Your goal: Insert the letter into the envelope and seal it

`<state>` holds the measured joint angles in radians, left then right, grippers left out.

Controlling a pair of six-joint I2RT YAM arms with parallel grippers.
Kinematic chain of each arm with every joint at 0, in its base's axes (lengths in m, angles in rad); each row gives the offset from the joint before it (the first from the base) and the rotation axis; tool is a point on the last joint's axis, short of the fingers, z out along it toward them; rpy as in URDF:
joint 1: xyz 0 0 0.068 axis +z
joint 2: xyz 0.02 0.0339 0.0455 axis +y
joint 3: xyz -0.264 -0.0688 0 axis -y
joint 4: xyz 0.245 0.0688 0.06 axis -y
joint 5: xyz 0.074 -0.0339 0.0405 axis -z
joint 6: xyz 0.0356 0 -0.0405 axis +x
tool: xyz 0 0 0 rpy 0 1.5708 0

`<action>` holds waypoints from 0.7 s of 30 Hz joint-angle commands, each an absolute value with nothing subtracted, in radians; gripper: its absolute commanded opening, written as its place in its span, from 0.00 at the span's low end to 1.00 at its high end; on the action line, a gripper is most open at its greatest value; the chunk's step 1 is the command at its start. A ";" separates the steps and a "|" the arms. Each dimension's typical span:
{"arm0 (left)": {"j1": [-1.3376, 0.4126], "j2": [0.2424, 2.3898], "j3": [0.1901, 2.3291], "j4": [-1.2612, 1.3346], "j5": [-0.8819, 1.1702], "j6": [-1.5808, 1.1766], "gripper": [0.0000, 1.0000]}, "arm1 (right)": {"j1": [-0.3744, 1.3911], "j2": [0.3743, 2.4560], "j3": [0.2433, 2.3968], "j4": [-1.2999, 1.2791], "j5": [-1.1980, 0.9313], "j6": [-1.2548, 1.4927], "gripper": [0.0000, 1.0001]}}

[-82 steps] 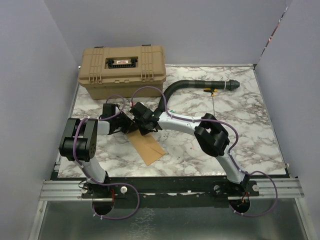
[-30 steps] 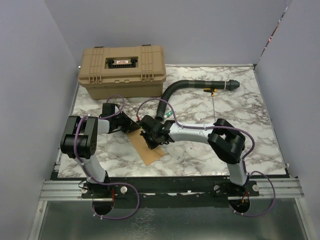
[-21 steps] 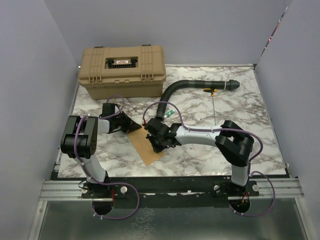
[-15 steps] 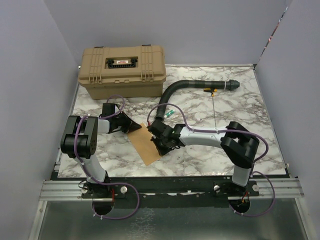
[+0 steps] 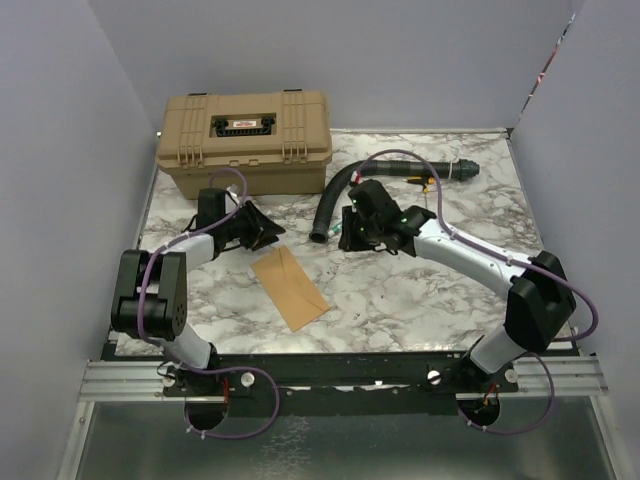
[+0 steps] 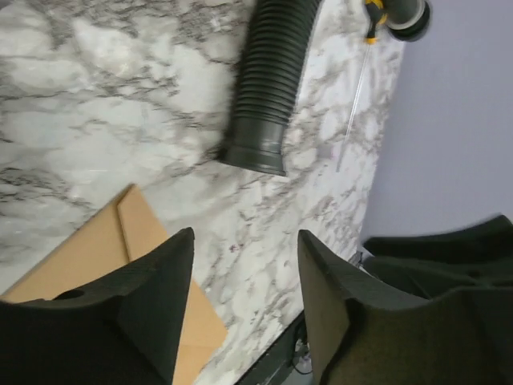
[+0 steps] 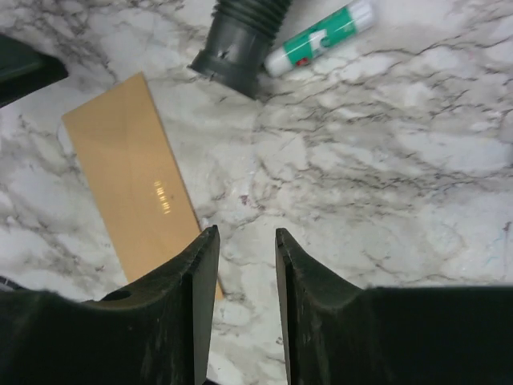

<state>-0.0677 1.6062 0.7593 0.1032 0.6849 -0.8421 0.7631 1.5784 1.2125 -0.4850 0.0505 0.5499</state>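
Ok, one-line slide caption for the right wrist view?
Right gripper, jaws open, over the marble table; envelope flat at left, black hose and glue stick beyond.

Soft, even light is coming from overhead in the top view, leaving the marble table (image 5: 420,300) bright and the arms casting only faint, blurred shadows. The metal sheet (image 5: 330,440) at 6 o'clock is giving back a dull, grainy sheen. In the right wrist view a small streak of glare is sitting on the envelope (image 7: 128,168), toward 9 o'clock. The left gripper (image 6: 244,237) and the right gripper (image 7: 247,233) are showing as dark, out-of-focus masses at 6 o'clock of their own views, while the hose (image 6: 268,96) at 12 o'clock is reading fairly sharp.
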 commanded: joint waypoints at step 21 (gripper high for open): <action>-0.071 1.232 0.702 0.103 0.428 -0.689 0.99 | 0.612 2.092 1.700 -0.666 0.358 0.868 0.50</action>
<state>-0.0677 1.2453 0.7105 0.1024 0.4721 -0.7265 0.6136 2.0094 1.6058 -0.5636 0.2516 0.7982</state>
